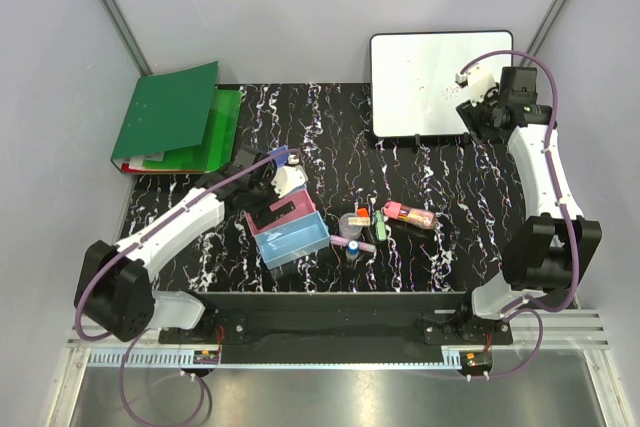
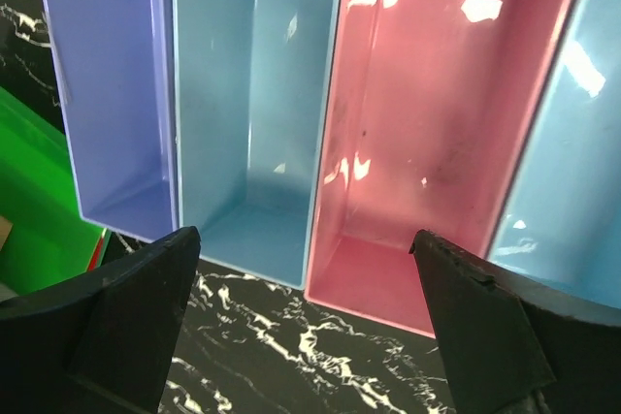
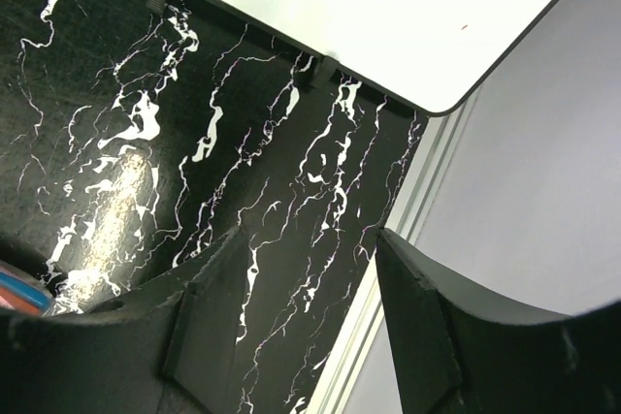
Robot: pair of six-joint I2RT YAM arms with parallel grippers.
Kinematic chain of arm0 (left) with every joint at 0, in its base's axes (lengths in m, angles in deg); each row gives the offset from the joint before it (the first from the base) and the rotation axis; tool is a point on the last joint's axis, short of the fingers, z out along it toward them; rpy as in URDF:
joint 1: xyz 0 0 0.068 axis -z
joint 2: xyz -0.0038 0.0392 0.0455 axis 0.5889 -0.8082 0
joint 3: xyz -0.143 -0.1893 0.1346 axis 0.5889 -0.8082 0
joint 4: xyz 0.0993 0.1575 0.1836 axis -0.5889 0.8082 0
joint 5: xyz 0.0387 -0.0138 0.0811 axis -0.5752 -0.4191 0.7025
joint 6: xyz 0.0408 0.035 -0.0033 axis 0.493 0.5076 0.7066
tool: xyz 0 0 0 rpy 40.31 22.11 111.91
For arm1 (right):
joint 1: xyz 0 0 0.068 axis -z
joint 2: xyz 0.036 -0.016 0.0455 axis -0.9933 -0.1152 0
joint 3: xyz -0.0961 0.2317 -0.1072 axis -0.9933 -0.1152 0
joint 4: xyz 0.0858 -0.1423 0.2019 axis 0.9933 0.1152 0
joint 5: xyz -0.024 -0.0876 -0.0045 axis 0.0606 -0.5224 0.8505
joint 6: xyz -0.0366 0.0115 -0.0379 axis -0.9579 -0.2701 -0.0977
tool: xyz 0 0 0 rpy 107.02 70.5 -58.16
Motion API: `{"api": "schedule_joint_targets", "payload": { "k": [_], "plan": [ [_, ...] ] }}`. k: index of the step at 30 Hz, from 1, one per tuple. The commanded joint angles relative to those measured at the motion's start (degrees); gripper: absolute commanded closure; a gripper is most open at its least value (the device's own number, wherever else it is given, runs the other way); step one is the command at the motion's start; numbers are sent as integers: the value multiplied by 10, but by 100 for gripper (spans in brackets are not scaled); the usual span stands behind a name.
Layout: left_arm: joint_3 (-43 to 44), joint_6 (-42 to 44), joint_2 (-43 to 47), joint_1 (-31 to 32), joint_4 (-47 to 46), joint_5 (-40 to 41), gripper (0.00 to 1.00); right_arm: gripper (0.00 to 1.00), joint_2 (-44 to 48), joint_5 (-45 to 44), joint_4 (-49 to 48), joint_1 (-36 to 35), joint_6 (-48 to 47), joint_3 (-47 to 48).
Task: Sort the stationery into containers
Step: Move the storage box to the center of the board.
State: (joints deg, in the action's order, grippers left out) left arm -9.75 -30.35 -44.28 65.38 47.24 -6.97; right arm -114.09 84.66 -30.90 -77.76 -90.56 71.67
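Four bins stand side by side near the table's front left: in the left wrist view violet-blue (image 2: 107, 94), light blue (image 2: 252, 113), pink (image 2: 437, 123) and light blue (image 2: 572, 172), all empty where seen. From above the pink bin (image 1: 285, 211), a light blue bin (image 1: 297, 239) and part of the violet-blue bin show. My left gripper (image 1: 260, 197) (image 2: 306, 239) is open and empty just above the bins' left ends. The stationery lies right of the bins: pink marker (image 1: 410, 214), green pen (image 1: 381, 224), orange-capped stick (image 1: 361, 215), a small round clear piece (image 1: 352, 250). My right gripper (image 1: 478, 112) (image 3: 309, 238) is open and empty, far from them.
Green binders (image 1: 175, 117) lie at the back left, one edge showing in the left wrist view (image 2: 34, 201). A whiteboard (image 1: 440, 82) (image 3: 388, 7) lies at the back right, beside my right gripper. The table's right edge and grey wall (image 3: 543, 191) are close to it.
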Motion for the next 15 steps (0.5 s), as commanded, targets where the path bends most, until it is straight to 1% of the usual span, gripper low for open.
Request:
{"api": "schedule_joint_targets", "payload": {
  "k": [1, 7, 10, 12, 14, 15],
  "plan": [
    [-3, 39, -21, 1, -61, 42, 1, 38, 18, 12, 6, -4, 10, 16],
    [3, 80, -64, -1, -83, 18, 1, 40, 31, 19, 6, -4, 8, 10],
    [7, 89, -84, -2, -82, 4, 9, 40, 30, 19, 6, -4, 8, 10],
    [11, 90, -93, -3, -83, -15, 18, 41, 29, 18, 6, -4, 9, 8],
    [13, 96, -99, -4, -82, -21, 31, 41, 28, 17, 6, -4, 8, 2],
    [12, 102, -99, -4, -84, -28, 32, 41, 27, 18, 5, -4, 8, 0]
  ]
}}
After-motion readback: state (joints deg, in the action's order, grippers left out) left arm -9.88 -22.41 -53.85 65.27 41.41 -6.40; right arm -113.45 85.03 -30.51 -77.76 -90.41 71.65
